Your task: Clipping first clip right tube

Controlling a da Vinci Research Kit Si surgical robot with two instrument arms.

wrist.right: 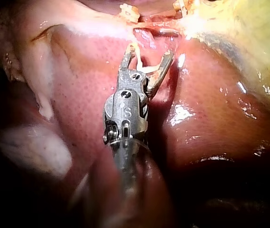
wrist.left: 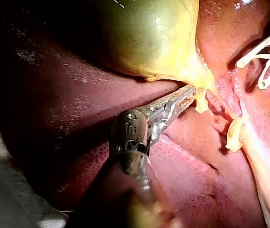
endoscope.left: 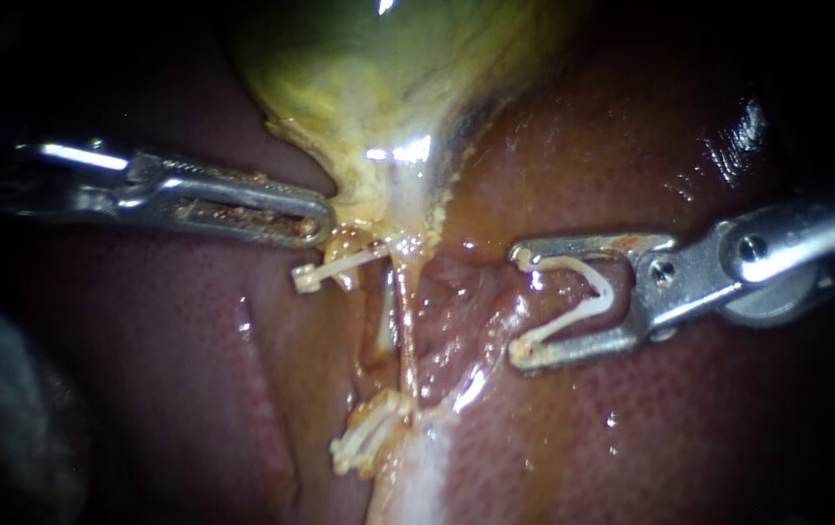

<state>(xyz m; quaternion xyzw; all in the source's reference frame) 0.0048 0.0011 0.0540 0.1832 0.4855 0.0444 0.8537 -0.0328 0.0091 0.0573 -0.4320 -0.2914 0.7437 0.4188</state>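
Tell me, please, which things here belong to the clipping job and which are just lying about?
Job in hand:
right instrument, its jaws holding the open clip
tube ahead of that clip, still bare
left instrument, at the gallbladder

Just there:
upper clip
lower clips
liver

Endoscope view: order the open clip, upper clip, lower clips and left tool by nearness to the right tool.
1. open clip, held in the right tool
2. upper clip and lower clips, leftward, too close to call
3. left tool, farthest left, gripping the gallbladder
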